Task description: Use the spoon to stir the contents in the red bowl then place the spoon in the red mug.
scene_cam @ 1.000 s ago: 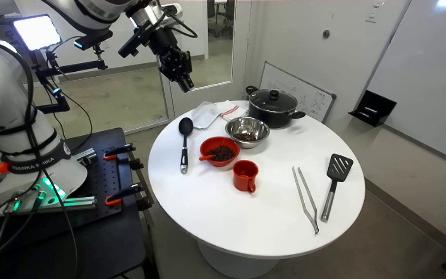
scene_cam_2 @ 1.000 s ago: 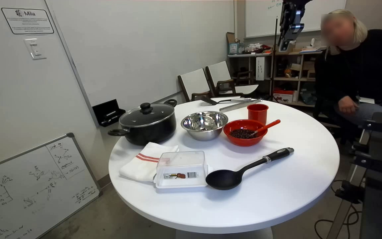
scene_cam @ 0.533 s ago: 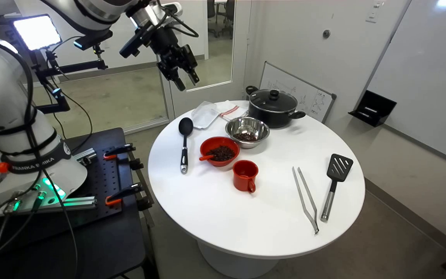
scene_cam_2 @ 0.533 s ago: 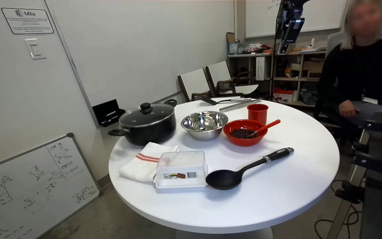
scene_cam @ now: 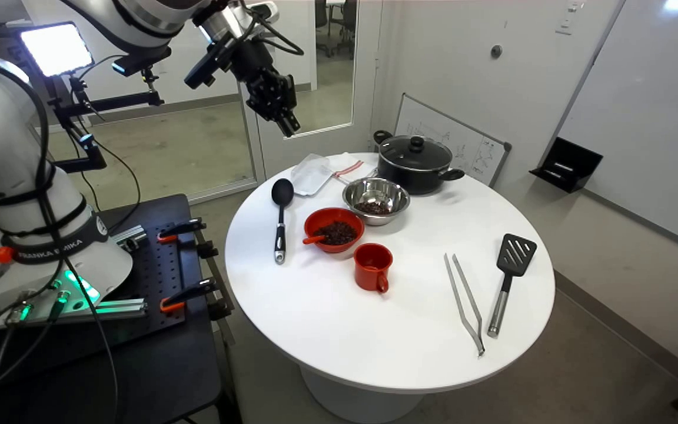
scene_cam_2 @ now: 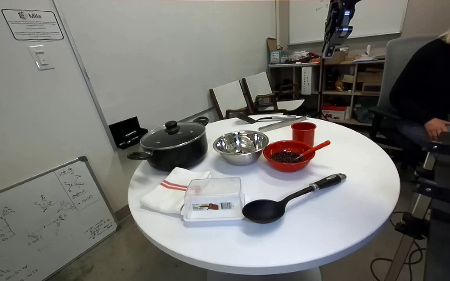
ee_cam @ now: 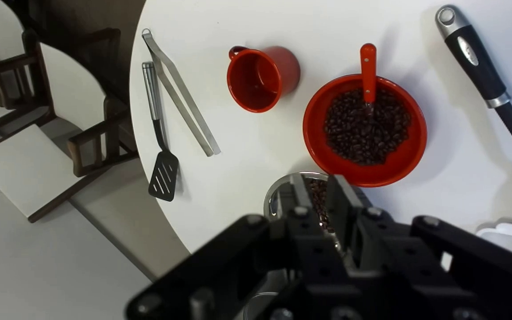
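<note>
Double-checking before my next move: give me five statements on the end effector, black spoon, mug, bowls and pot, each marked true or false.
1. The red mug and the red bowl stand upright on the table. True.
2. The black spoon sits in the red mug. False: the black spoon lies on the table.
3. The end effector holds nothing. True.
4. The steel bowl is empty. False: the steel bowl holds beans.
5. The lid is on the black pot. True.

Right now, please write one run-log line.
tool: high, partly open, empty; black spoon: on table; red mug: upright; red bowl: beans, red-handled utensil
</note>
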### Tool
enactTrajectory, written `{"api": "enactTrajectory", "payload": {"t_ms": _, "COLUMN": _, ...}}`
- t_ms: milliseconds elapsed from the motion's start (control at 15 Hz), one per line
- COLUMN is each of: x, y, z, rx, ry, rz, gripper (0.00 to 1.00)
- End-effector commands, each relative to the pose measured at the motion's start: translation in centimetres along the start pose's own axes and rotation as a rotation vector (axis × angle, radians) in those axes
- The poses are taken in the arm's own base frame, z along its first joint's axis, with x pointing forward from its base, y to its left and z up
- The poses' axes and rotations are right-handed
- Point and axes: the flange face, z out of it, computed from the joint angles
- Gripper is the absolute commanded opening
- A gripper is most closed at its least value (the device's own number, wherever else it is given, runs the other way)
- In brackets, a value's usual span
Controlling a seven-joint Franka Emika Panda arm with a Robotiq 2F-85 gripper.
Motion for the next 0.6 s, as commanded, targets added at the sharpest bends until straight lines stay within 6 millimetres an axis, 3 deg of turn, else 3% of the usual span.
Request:
{"api": "enactTrajectory", "payload": {"t_ms": 0, "x": -0.08, "y": 0.04, "z": 0.08, "rx": -0.002, "ry": 0.019, "rz": 0.006, "gripper": 0.0}}
{"api": "enactTrajectory", "payload": {"t_ms": 533, "x": -0.36, "y": -0.51, "z": 1.07, "rx": -0.042, "ry": -0.05, "rz": 0.015, "gripper": 0.0}}
